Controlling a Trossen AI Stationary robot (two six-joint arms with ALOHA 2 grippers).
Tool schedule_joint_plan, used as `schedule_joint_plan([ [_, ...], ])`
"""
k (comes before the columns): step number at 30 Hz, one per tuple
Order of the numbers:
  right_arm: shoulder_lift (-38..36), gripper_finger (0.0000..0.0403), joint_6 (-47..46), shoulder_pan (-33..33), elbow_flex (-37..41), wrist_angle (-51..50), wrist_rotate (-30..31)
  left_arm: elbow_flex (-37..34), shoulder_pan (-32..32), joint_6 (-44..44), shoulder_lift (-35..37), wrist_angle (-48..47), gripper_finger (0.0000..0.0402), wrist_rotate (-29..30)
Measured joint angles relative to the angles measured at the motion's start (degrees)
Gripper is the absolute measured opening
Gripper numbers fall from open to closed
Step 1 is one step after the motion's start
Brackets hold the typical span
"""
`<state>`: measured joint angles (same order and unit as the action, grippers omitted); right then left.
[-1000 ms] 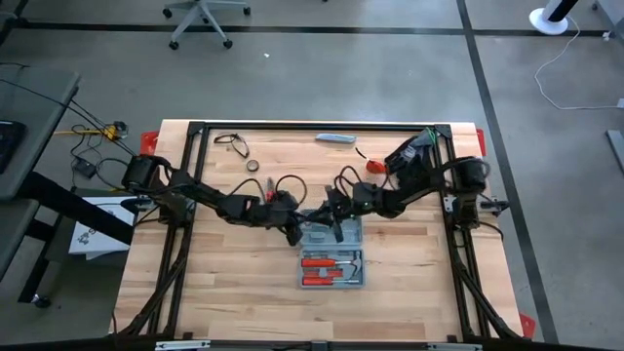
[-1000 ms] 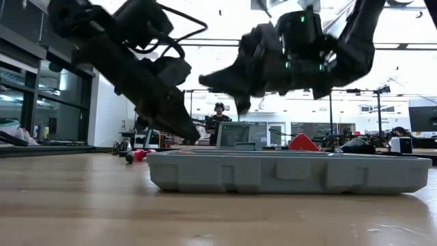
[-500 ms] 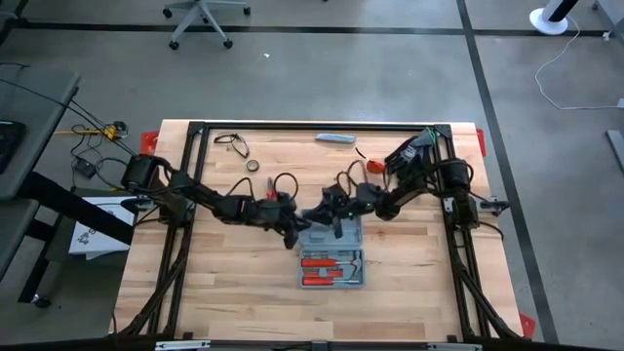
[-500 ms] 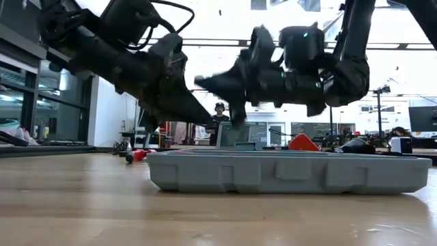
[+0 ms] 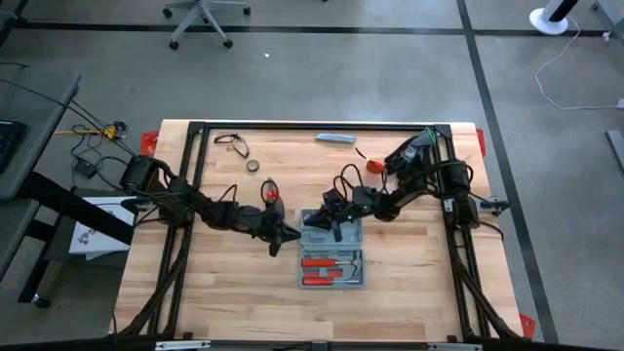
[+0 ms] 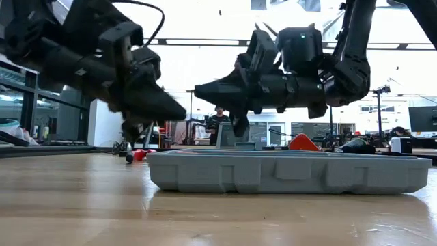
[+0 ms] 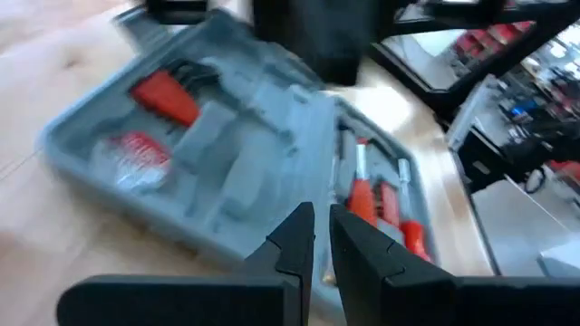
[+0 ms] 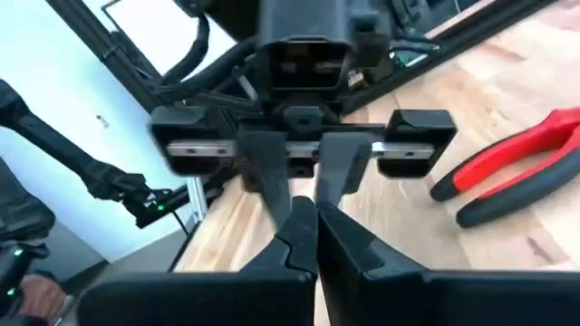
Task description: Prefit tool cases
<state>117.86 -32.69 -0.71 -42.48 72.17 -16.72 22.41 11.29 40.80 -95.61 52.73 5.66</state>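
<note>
The blue-grey tool case point(image 5: 331, 251) lies open and flat on the wooden table. Its near half holds red-handled tools point(image 5: 330, 268). In the low view the case point(image 6: 290, 171) rests on its underside. My left gripper point(image 5: 293, 234) hovers just off the case's left edge, above table height point(image 6: 183, 114). Its fingers are shut, with nothing between them point(image 7: 322, 240). My right gripper point(image 5: 308, 220) is shut and hangs level over the case's far half point(image 6: 199, 89), pointing at the left arm point(image 8: 308, 226).
Red pliers point(image 5: 373, 168) lie left of the case near the left arm. A slim grey bar point(image 5: 335, 138), a dark cord loop point(image 5: 231, 143) and a small ring point(image 5: 253, 166) lie along the far edge. A black frame point(image 5: 292, 125) rims the table.
My left gripper has tipped from steeply downward to nearly level and moved slightly toward the table's near edge, off the case's left end. My right gripper has rolled a little about its own axis over the far half. The case has not moved.
</note>
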Motion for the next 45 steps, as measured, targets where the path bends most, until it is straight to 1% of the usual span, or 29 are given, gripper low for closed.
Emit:
schedule_joint_plan([
  [3,0.00,0.0000,-0.17,1.17,0.00,-0.03,-0.14,-0.70,-0.04,1.12,0.00,-0.04,0.0032,1.58],
  [8,-0.01,0.0000,-0.29,2.57,-1.14,-0.42,-0.15,-0.74,-0.02,1.07,-0.01,-0.03,0.0032,2.36],
  [10,-0.04,0.0000,0.44,3.01,-2.14,-2.80,0.23,-0.74,-0.02,0.87,-0.02,-0.04,0.0032,2.36],
  [13,0.21,0.0000,2.27,3.24,-3.61,-9.22,1.99,-0.74,-0.02,0.65,-0.02,-0.04,0.0032,2.41],
  [15,2.04,0.0000,2.49,3.10,-4.17,-10.58,3.03,-0.74,-0.02,0.64,-0.02,-0.05,0.0032,2.54],
  [16,3.49,0.0000,2.19,3.10,-4.17,-10.33,3.04,-0.74,0.03,0.61,-0.03,-0.24,0.0032,2.62],
  [20,7.08,0.0000,-1.74,2.47,-4.33,-3.43,1.90,-0.72,0.15,0.49,-0.05,-0.03,0.0032,2.55],
  [23,6.77,0.0000,-4.27,2.39,-4.06,0.01,0.49,-0.72,0.20,0.45,-0.05,-0.04,0.0032,2.57],
  [26,4.21,0.0000,-4.59,2.60,-3.91,-1.91,-0.35,-0.72,0.20,0.28,-0.07,-0.07,0.0032,2.56],
  [30,0.27,0.0000,-2.26,3.07,-4.04,-3.89,-0.28,-0.72,0.20,-0.14,-0.07,-0.07,0.0032,2.60],
  [35,-0.03,0.0000,-0.36,3.44,-3.98,-6.44,-0.01,-0.72,0.17,-0.45,-0.07,-0.06,0.0032,3.86],
  [38,3.41,0.0000,-0.06,3.80,-4.02,-7.49,1.67,-0.72,0.17,-0.46,-0.07,-0.07,0.0032,3.91],
  [39,5.18,0.0000,0.50,3.84,-4.06,-6.20,1.73,-0.72,0.17,-0.47,-0.07,-0.09,0.0032,3.91],
  [42,8.58,0.0000,-3.49,2.88,-4.65,-2.47,-0.65,-0.72,0.19,-0.51,-0.07,-0.11,0.0032,3.97],
  [45,8.28,0.0000,-5.01,2.69,-4.39,0.53,-1.49,-0.72,0.20,-0.49,-0.07,-0.10,0.0032,4.11],
])
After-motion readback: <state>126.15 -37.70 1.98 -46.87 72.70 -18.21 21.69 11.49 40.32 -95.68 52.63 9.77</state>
